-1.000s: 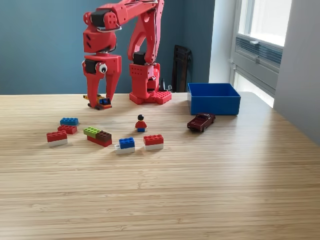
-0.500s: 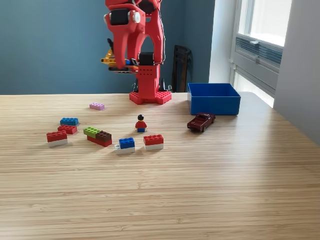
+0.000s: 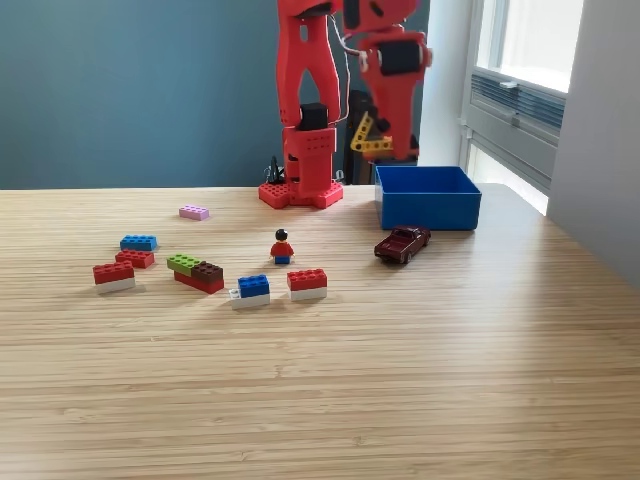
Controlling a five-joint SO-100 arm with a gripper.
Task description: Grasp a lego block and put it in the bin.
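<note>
We see no readable writing or brand marks anywhere in the exterior view.

The bin (image 3: 427,196) is a blue open box at the far side of the table (image 3: 400,380), toward the view's right, next to the arm's red studded base (image 3: 301,193). Its inside is hidden from this angle, so we can't tell what's in it.

The end effector (image 3: 376,143) hangs in the air just beside the bin's left rim in this view, above table level. It is clamped on a yellow lego piece (image 3: 366,135) that sticks out to the left of the fingers.

Loose on the table:
- pink brick (image 3: 194,212), toward the back, left of centre, alone
- blue brick (image 3: 138,242) with a red brick (image 3: 135,258) touching it in front
- red-on-white brick (image 3: 114,276), leftmost
- green/brown/red stack (image 3: 196,272)
- blue-on-white brick (image 3: 252,289) just beside a red-on-white block (image 3: 307,283)
- small figure (image 3: 282,246), red top, upright, mid-table
- dark red toy car (image 3: 402,243), just in front of the bin, apart from it

Nothing stands between the end effector and the bin. A dark object leans on the wall behind the arm.
</note>
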